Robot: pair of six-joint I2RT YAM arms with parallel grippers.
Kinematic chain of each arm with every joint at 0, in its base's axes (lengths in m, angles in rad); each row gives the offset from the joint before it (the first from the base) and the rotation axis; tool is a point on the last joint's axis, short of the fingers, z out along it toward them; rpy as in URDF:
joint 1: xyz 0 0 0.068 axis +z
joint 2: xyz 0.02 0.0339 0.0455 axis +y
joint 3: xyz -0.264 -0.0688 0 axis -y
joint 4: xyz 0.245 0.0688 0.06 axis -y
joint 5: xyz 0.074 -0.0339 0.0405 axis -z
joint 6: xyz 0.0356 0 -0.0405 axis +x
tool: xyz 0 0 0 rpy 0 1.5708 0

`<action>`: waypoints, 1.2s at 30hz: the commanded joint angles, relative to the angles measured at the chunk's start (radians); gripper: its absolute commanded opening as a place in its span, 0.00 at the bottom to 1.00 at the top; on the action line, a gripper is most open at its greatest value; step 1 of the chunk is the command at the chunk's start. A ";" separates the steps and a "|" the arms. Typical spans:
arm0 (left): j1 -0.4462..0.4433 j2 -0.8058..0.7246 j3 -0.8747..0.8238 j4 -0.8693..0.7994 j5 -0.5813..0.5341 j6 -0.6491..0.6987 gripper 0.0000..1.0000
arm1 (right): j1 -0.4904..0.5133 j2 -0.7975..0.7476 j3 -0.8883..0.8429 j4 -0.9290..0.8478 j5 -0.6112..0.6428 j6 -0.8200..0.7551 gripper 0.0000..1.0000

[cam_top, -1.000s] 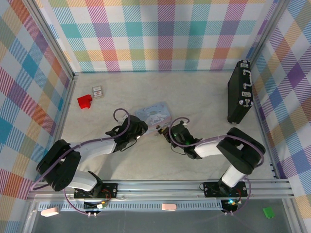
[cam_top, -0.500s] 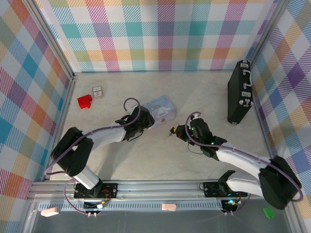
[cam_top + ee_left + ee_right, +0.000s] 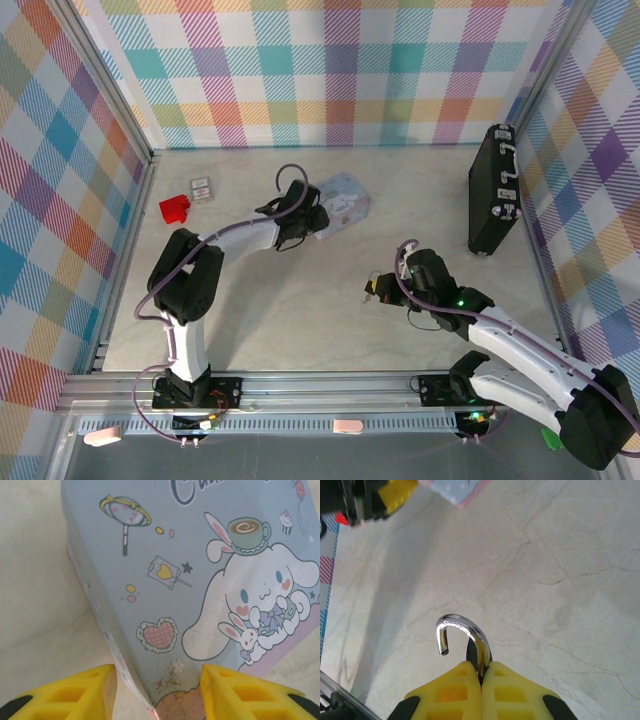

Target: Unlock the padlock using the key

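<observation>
The right gripper (image 3: pixel 481 672) hangs low over the bare table (image 3: pixel 260 300), right of centre and toward the near edge. Its yellow fingers are pressed tight together on the padlock (image 3: pixel 462 627). Only a sliver of black body shows in the pinch. The silvery shackle (image 3: pixel 451 624) arches up out of it like a hook, one leg ending free in the air.

Across the table, the left gripper (image 3: pixel 318 213) reaches far out to the pale blue tin (image 3: pixel 150 580), which lies flat near the back. Its jaws stand about half spread and straddle one corner of the tin. One finger (image 3: pixel 75 692) sits just beside the side wall and the other is over the lid. I cannot tell whether either presses on it.

The lid carries a white long-eared cartoon pup with a green teacup on its head, a small bunny, a lollipop, a wrapped sweet and a checked heart. A looping dark-blue word starts with what looks like a C, and the rest runs off the wrist view.

Far left are a red block (image 3: pixel 174 208) and a card (image 3: pixel 201 188) whose print is too small to read. A black case (image 3: pixel 494 190) stands along the right wall.
</observation>
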 commanded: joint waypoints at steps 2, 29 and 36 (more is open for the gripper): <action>0.038 0.105 0.095 -0.182 -0.015 0.091 0.48 | -0.002 0.043 -0.008 0.066 -0.068 0.006 0.00; 0.073 -0.781 -0.589 -0.117 -0.100 0.323 0.65 | 0.033 0.376 0.041 0.222 -0.214 0.013 0.00; 0.070 -1.020 -0.773 -0.101 -0.160 0.344 0.65 | 0.045 0.488 0.090 0.256 -0.247 0.028 0.00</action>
